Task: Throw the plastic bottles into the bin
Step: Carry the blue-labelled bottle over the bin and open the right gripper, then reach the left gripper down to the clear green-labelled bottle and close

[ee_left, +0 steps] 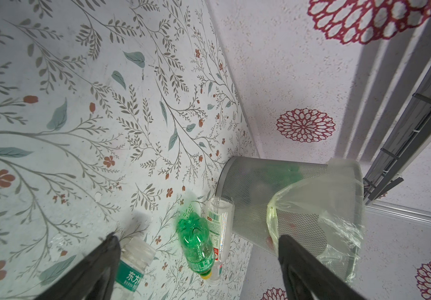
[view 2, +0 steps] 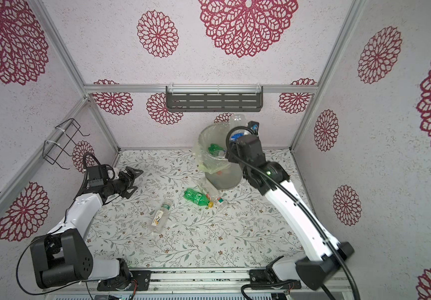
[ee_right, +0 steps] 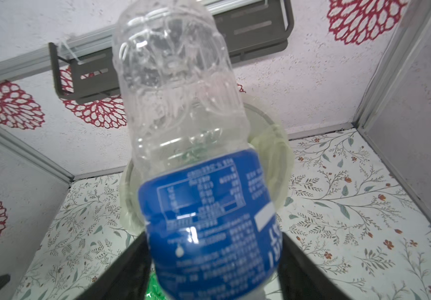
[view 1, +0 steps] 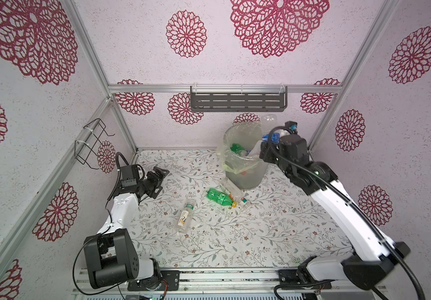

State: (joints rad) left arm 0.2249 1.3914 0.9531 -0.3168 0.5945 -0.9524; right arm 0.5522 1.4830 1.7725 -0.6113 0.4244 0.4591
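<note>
Hanging over the bin (view 1: 250, 179) at the back of the table (view 1: 274, 233), the right gripper (ee_right: 214, 233) has a blue-labelled bottle (ee_right: 183, 104) base-up between its fingers; they stand wide at either side of the label, and whether they press it I cannot tell. A green bottle (view 1: 236, 148) lies inside the bin. On the table, a yellow-capped bottle (view 1: 218, 196) touches a clear bottle (view 1: 231, 189) by the bin's foot; a white-labelled bottle (view 1: 186, 217) lies nearer the middle. The left gripper (view 1: 163, 181) is spread and empty.
</note>
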